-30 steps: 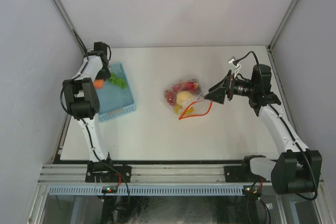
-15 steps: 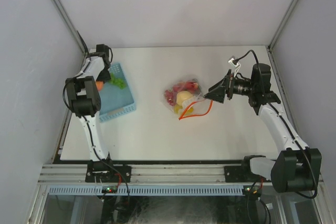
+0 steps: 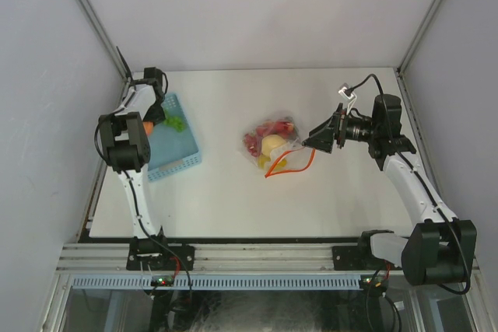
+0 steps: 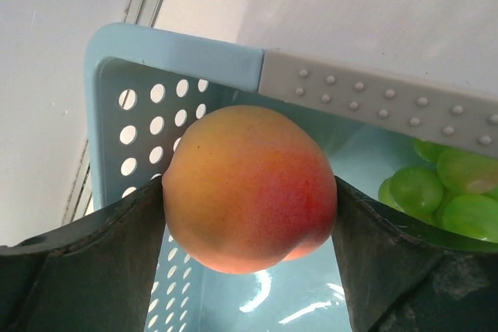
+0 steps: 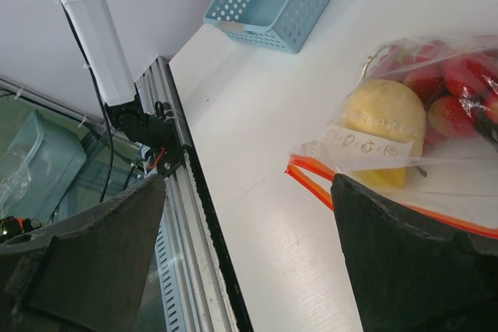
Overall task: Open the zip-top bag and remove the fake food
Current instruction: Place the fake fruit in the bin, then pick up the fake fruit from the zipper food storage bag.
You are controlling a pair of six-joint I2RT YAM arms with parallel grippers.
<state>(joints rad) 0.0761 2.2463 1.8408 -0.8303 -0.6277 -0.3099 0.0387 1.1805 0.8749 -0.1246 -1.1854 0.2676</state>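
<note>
Left gripper (image 4: 249, 186) releases a round orange-red plastic peach (image 4: 247, 169) in the light-blue slotted basket (image 4: 177, 55). Right gripper (image 5: 249, 184) gapes wide, empty, beside the clear zip-top bag (image 5: 437, 118).

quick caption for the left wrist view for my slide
Left gripper releasing a peach in the blue basket, green grapes inside

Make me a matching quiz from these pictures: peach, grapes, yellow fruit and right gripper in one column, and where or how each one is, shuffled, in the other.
Column one:
1. peach
2. grapes
3. yellow fruit
4. right gripper

Column two:
A. inside the bag
B. lying in the basket
C. open, holding nothing
D. being released by the left gripper

Pairs: 1-D, 2-B, 3-A, 4-C
</note>
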